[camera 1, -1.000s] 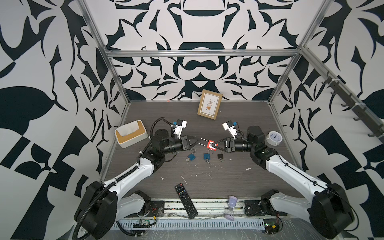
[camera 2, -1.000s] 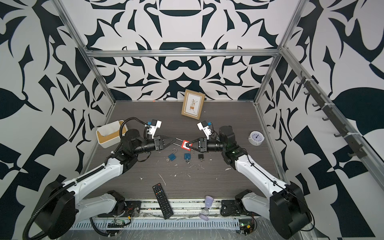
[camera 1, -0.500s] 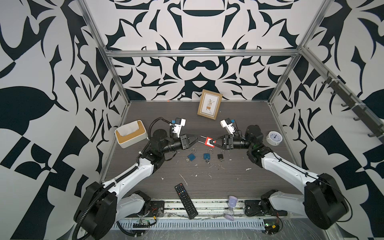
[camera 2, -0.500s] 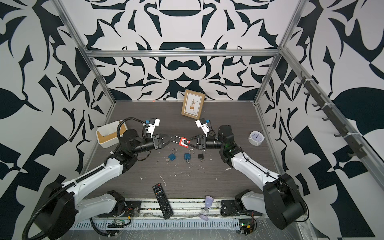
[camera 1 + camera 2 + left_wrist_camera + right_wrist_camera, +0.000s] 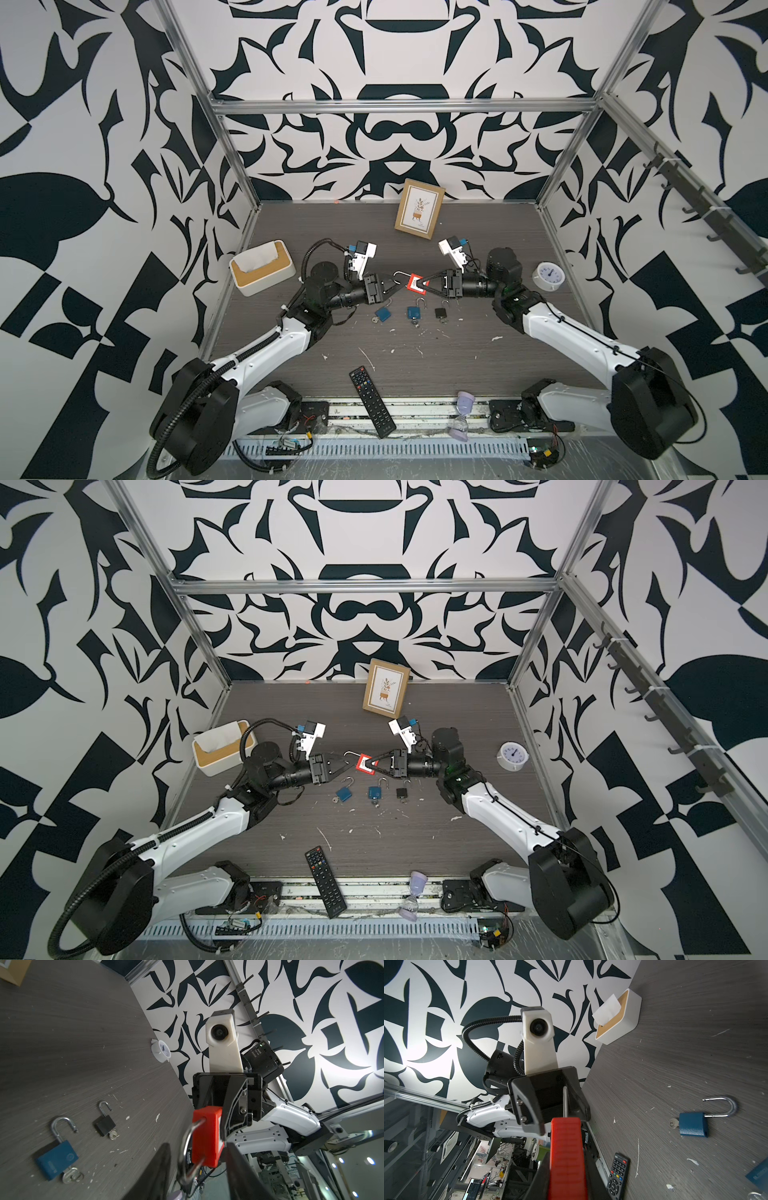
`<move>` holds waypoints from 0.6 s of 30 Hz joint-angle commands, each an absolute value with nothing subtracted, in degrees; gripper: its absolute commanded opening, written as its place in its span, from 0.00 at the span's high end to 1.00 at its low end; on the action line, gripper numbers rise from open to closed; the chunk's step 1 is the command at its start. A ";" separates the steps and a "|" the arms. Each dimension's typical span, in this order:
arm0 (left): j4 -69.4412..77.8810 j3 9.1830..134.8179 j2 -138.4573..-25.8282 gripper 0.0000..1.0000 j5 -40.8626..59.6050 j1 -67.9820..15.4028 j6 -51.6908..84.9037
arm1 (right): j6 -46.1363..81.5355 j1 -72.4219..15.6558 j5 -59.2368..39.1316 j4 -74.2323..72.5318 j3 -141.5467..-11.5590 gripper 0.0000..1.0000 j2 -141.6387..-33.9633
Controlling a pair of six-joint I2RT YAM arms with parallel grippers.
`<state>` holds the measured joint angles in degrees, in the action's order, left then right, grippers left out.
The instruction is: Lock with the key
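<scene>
Above the dark woodgrain tabletop (image 5: 457, 232), the left gripper (image 5: 392, 286) has just spread its jaws off the steel shackle (image 5: 400, 275). The right gripper (image 5: 424, 284) clamps the red plastic padlock (image 5: 414, 281), which is apparently snapped shut.

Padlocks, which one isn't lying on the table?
The red padlock, held by the right gripper; both blue padlocks and the black padlock lie on the table.

soft, even light fills both top views, sharp all over, with only faint shadows on the surface (image 5: 457, 365). in my left wrist view the red padlock (image 5: 205, 1136) is blurred and my left fingers (image 5: 151, 1176) are dark and out of focus. bright glare washes the wall (image 5: 425, 1051) in my right wrist view; the surface there is crisp, its grain bending toward the edges.
</scene>
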<state>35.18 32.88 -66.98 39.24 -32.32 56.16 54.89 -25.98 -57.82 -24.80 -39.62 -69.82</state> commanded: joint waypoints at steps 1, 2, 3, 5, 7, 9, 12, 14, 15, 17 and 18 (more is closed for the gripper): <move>33.41 31.85 -64.51 0.41 40.20 -30.17 55.27 | 52.36 -25.14 -57.01 -22.67 -40.68 1.00 -66.31; 33.74 31.43 -63.90 0.38 40.55 -29.00 55.57 | 52.13 -24.69 -57.80 -21.87 -40.40 1.00 -65.65; 33.96 31.12 -63.45 0.36 40.88 -28.26 55.82 | 52.11 -24.28 -58.50 -21.25 -40.11 1.00 -65.27; 33.84 30.68 -62.45 0.34 41.80 -26.70 55.79 | 52.33 -23.96 -60.84 -20.82 -39.65 1.00 -64.65; 34.04 30.73 -62.29 0.31 43.23 -26.49 55.49 | 54.11 -23.99 -64.09 -22.75 -39.01 1.00 -64.84; 36.47 30.68 -63.39 0.30 45.69 -26.51 56.20 | 55.77 -23.98 -66.70 -24.27 -38.50 1.00 -65.29; 46.04 30.08 -66.38 0.28 51.49 -26.62 61.75 | 55.09 -23.91 -68.15 -23.12 -38.49 1.00 -65.47; 51.27 29.64 -67.97 0.25 54.01 -26.78 65.44 | 55.28 -23.99 -68.26 -23.17 -38.85 1.00 -65.65; 51.53 29.71 -68.29 0.23 54.45 -26.86 65.69 | 55.61 -23.95 -68.30 -23.95 -38.93 1.00 -65.67; 49.95 30.01 -68.40 0.22 55.08 -27.28 64.70 | 55.81 -23.99 -68.32 -24.28 -39.19 1.00 -65.78; 48.91 30.21 -68.35 0.22 55.27 -27.63 63.83 | 55.75 -24.04 -68.46 -24.25 -39.24 1.00 -66.03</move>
